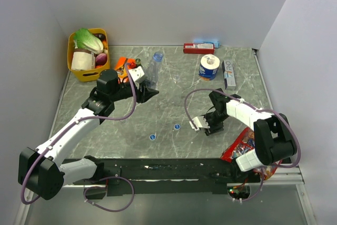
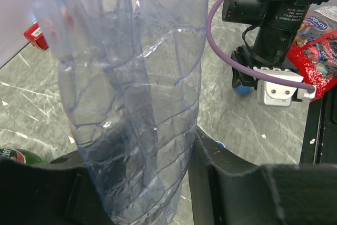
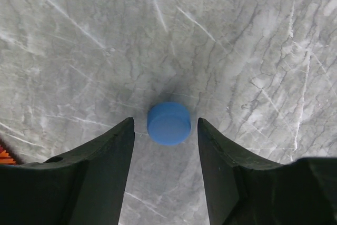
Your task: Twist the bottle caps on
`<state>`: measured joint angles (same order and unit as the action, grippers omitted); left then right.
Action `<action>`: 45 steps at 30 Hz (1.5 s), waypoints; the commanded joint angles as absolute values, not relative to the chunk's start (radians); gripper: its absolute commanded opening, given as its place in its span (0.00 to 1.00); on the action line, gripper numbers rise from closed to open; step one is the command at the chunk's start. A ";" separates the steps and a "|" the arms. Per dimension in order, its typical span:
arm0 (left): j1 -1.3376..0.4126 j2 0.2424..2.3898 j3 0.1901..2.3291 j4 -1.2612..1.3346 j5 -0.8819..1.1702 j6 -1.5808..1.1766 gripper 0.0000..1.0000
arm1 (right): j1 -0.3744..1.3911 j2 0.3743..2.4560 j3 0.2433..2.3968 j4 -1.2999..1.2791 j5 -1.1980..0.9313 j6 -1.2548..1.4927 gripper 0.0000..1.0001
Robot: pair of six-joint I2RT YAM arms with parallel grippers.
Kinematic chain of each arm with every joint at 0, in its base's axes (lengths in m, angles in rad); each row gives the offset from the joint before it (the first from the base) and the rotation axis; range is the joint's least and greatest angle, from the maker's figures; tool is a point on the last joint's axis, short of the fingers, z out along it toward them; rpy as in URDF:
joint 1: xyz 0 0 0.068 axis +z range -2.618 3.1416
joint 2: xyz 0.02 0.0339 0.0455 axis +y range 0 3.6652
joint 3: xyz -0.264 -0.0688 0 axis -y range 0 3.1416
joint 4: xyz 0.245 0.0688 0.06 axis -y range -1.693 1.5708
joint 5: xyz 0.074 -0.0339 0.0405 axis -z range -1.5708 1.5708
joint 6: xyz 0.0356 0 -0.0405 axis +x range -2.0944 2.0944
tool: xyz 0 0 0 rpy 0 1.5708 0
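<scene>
My left gripper (image 1: 149,91) is shut on a clear plastic bottle (image 1: 154,71), held upright at the back left of the table. No cap sits on the bottle's neck. In the left wrist view the bottle (image 2: 131,77) fills the gap between the fingers (image 2: 210,177). My right gripper (image 3: 166,130) points down at the table, open, with a blue bottle cap (image 3: 168,123) lying between its fingertips and touching neither. Two more blue caps (image 1: 177,127) (image 1: 152,137) lie on the marble table ahead of the arm bases.
A yellow basket (image 1: 87,56) of vegetables stands at the back left. A blue-and-white paper roll (image 1: 209,67), a red box (image 1: 198,48) and a flat carton (image 1: 229,73) sit at the back right. A red snack bag (image 1: 241,143) lies by the right arm's base.
</scene>
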<state>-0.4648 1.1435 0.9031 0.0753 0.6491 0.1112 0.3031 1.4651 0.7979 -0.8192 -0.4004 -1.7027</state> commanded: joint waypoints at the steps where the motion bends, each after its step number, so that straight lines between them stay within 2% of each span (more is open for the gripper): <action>1: -0.462 1.149 0.905 0.126 0.658 0.106 0.02 | 0.296 1.479 0.813 -0.807 -0.400 -1.692 0.56; 10: -0.462 1.147 0.899 0.124 0.663 0.107 0.02 | 0.298 1.479 0.802 -0.798 -0.396 -1.690 0.51; 17: -0.462 1.160 0.897 0.143 0.681 0.098 0.01 | 0.296 1.434 0.824 -0.836 -0.393 -1.665 0.28; 19: -0.460 1.166 0.907 0.146 0.705 0.106 0.01 | 0.296 1.389 0.859 -0.888 -0.403 -1.643 0.26; 26: -0.497 1.277 1.020 0.261 0.795 0.057 0.01 | 0.305 1.195 1.096 -1.092 -0.517 -1.470 0.25; 32: -0.604 1.361 1.074 0.394 0.785 0.008 0.01 | 0.304 1.140 1.339 -1.114 -0.540 -1.235 0.24; 38: -0.684 1.283 0.950 0.399 0.742 0.032 0.01 | 0.322 1.100 1.540 -1.121 -0.568 -1.066 0.23; 45: -0.745 1.197 0.749 0.373 0.742 0.152 0.01 | 0.442 1.086 1.745 -1.242 -0.557 -1.091 0.23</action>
